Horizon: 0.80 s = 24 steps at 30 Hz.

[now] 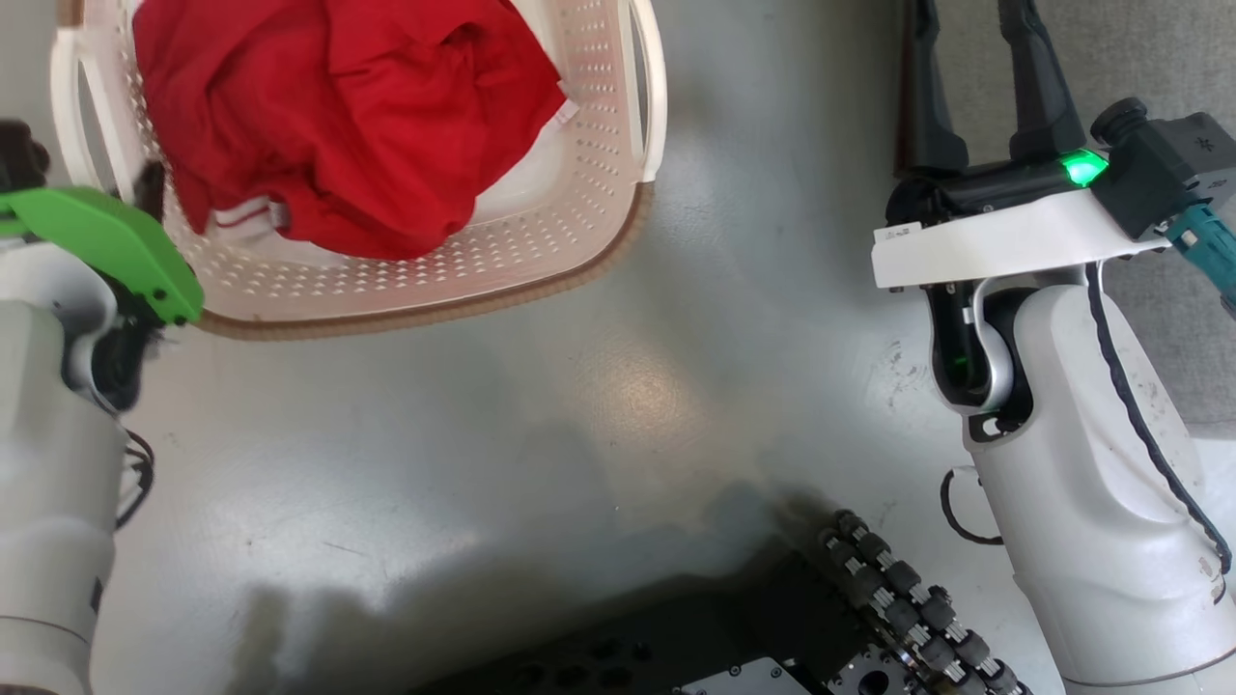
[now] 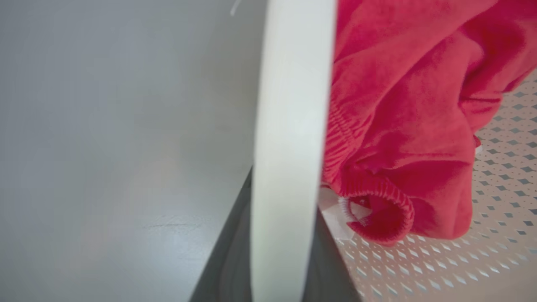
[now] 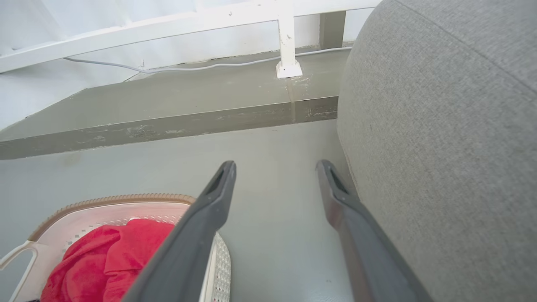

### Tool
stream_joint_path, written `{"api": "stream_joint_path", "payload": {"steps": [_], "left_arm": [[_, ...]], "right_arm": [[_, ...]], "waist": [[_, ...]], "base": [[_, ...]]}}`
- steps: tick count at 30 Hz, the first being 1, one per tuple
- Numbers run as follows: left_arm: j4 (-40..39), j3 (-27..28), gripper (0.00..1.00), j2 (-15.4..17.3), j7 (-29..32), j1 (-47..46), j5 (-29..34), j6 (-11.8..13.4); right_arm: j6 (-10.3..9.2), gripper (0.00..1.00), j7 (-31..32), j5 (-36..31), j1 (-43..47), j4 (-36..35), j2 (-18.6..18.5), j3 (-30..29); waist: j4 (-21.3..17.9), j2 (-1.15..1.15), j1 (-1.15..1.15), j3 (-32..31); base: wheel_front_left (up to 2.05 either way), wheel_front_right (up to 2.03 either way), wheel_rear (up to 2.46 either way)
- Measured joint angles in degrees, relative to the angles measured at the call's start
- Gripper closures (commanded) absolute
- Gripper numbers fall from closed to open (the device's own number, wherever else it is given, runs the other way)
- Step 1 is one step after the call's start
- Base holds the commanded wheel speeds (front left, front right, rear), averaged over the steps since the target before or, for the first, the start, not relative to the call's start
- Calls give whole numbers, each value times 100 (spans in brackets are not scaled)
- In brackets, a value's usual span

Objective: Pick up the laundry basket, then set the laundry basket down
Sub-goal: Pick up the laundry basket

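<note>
Up at left on grey floor (image 1: 579,405): laundry basket (image 1: 541,261), red cloth (image 1: 348,106) inside. Left claw (image 1: 145,188) closed on its white handle (image 2: 289,126). Right claw (image 3: 275,167) spread wide, holding nothing, beside grey couch (image 3: 440,147).

Laundry basket (image 1: 570,222): cream-white, with perforated walls, a brown woven-look rim and white side loop handles (image 1: 652,87), open side up, holding a crumpled red garment (image 1: 348,116), grey floor (image 1: 579,405) beneath.

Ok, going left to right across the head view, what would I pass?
First the green cover on the left wrist → laundry basket holding a red garment → bare grey floor → right gripper, fingers apart.
</note>
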Motion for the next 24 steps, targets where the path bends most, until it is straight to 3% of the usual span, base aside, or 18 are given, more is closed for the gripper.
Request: {"api": "stream_joint_path", "payload": {"steps": [24], "left_arm": [[255,-270,100,-323,-92,329,9,-4]], "right_arm": [[-1,0,0,-8,1,65,-1,-21]], "waist": [[170,0,0,-173]], "base": [[0,0,0]]}}
